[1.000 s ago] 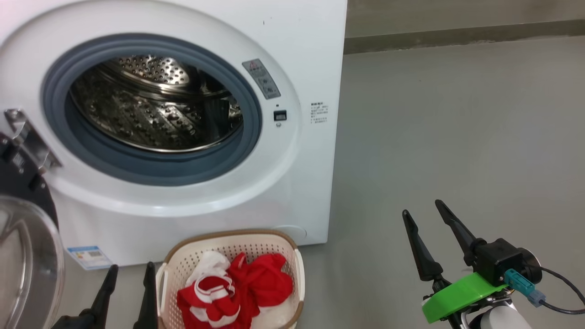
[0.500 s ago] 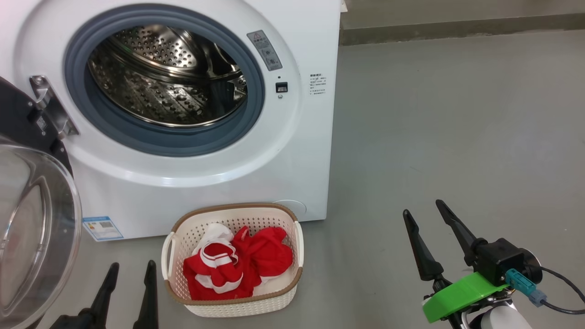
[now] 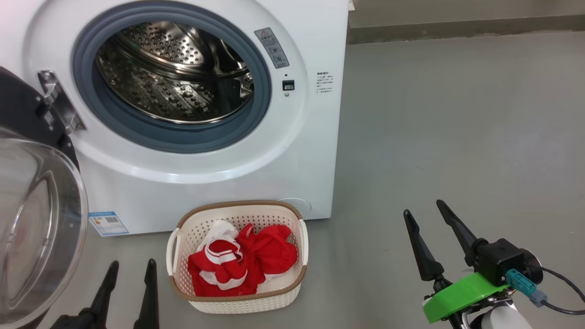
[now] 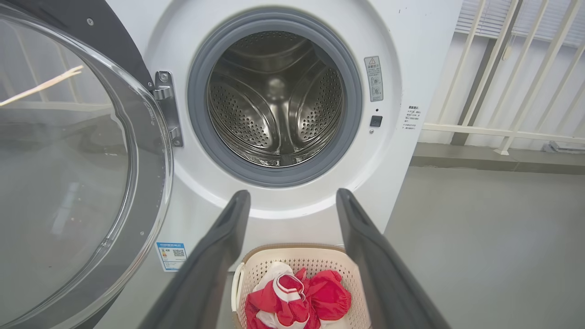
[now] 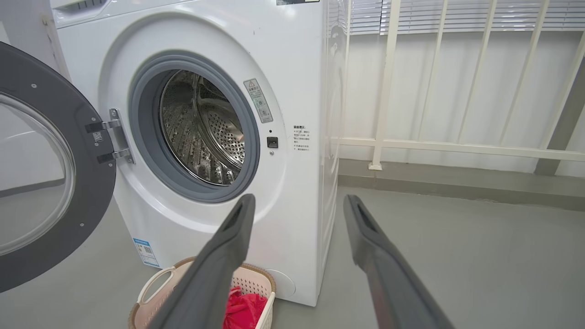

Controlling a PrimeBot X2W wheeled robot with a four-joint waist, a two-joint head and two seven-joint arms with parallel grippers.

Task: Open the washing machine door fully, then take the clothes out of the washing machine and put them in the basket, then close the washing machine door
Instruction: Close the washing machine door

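Several red clothes (image 3: 242,267) with white trim, heaped in the basket (image 3: 242,305); a white-grey piece lies among them.

One basket: cream, perforated, brown rim, on the floor (image 3: 457,114) just before the washer (image 3: 297,160), below its opening.

One washer: white front-loader, grey ring (image 3: 183,140), bare perforated steel drum (image 3: 173,77). The left wrist view looks straight to the drum's back wall; the head view takes in mostly its lower side.

One door (image 3: 41,214): swung wide to the left on a metal hinge (image 3: 59,103), black rim, clear glass bowl bulging toward the robot.

One blue label (image 3: 108,222), low on the washer front, beside the door's edge.

Two grippers. The left gripper (image 3: 131,262) sits low at the basket's left, jaws spread and empty; its wrist view frames the basket between the two fingers. The right gripper (image 3: 422,207) is well to the right over bare floor, jaws spread and empty, with a green bracket (image 3: 457,294) at its base.

The right wrist view adds the washer's side panel and a white railing (image 5: 457,147) behind.
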